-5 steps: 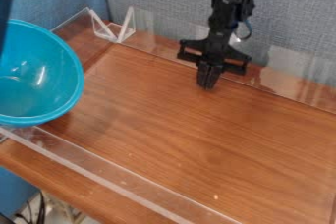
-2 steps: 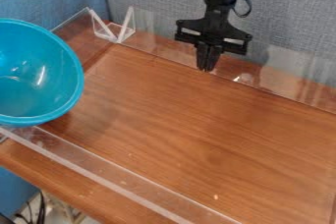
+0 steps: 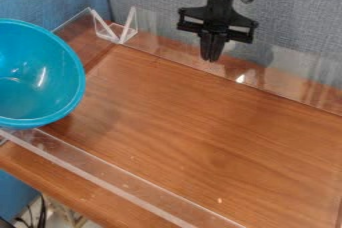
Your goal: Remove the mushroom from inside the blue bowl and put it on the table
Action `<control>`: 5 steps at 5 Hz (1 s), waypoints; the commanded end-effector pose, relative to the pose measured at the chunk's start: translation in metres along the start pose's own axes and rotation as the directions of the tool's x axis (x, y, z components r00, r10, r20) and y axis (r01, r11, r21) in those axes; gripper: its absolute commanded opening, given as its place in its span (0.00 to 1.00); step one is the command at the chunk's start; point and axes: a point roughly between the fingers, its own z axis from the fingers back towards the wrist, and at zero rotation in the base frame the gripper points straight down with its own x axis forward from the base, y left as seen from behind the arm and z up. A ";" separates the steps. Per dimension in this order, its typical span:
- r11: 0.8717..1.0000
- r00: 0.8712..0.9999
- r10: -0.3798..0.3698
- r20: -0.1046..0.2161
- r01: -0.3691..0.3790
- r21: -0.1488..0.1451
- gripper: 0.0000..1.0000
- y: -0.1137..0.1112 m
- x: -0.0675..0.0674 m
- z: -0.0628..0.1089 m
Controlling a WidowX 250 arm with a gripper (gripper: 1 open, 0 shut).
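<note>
Turquoise blue bowl (image 3: pixel 36 75) tilted at table (image 3: pixel 201 122) left edge; black claw (image 3: pixel 214 55) pinched closed, empty; no readable writing.

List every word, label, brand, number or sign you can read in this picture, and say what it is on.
None: no readable text, number or sign shows on the blue bowl, the table, the clear walls or the gripper.
</note>
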 end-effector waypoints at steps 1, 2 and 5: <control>0.999 0.995 0.019 0.097 -0.015 -0.039 0.00 0.004 0.012 0.039; 0.999 0.995 0.027 0.095 -0.023 -0.043 0.00 0.005 0.018 0.038; 0.994 0.990 0.108 0.091 -0.104 -0.045 0.00 0.034 0.028 0.048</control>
